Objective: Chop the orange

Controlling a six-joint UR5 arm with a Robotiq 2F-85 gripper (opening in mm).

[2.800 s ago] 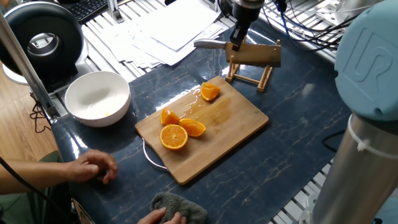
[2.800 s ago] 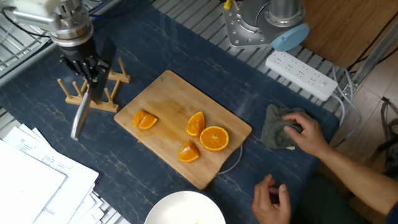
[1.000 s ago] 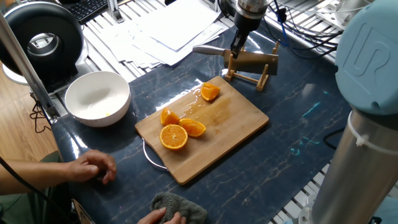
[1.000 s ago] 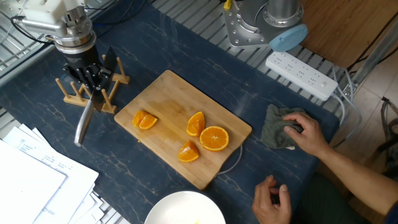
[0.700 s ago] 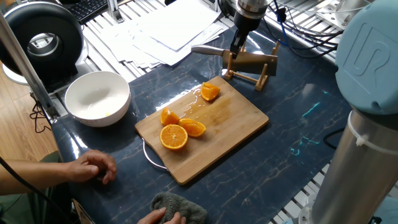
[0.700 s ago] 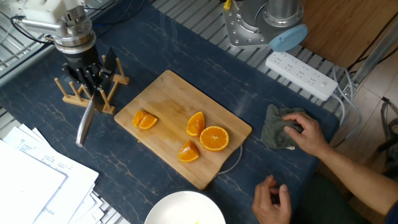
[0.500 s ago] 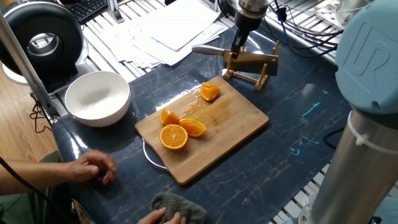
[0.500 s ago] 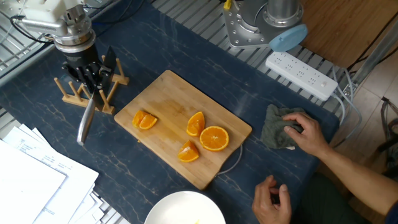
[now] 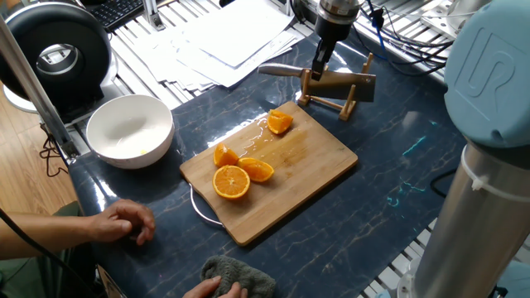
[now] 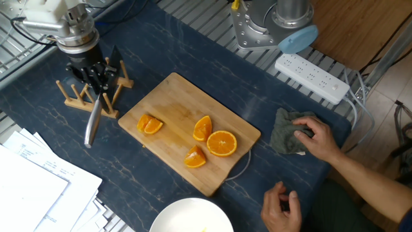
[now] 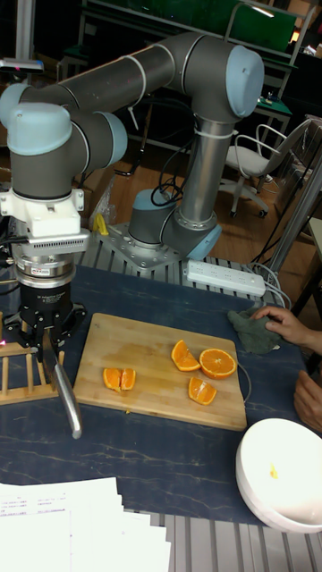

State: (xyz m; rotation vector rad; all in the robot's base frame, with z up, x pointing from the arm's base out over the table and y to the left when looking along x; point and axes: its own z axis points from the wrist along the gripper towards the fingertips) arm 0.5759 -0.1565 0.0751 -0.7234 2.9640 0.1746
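Note:
My gripper (image 9: 319,64) (image 10: 96,80) (image 11: 46,344) is opening on a knife's blade near the handle, right over the wooden rack (image 9: 339,87) (image 10: 77,96) beyond the board's far end. The knife handle (image 9: 281,71) (image 10: 93,122) (image 11: 67,393) sticks out past the rack, above the table. The orange (image 9: 280,122) (image 10: 149,124) (image 11: 118,378), a small wedge with a cut line through it, lies on the cutting board (image 9: 306,165) (image 10: 174,96) at the end nearest the knife. Two more wedges (image 9: 257,170) (image 10: 203,127) and a round half (image 9: 232,182) (image 10: 222,143) lie at the other end.
A white bowl (image 9: 130,128) (image 11: 282,469) stands off the board's side. A person's hands (image 9: 124,222) (image 10: 318,135) rest at the table edge, one on a grey cloth (image 10: 290,132). Papers (image 9: 224,33) and a power strip (image 10: 312,74) lie at the table's margins.
The gripper with the knife has come down and shifted slightly over the rack, the handle swinging a little toward the board. The orange pieces and the hands have stayed put.

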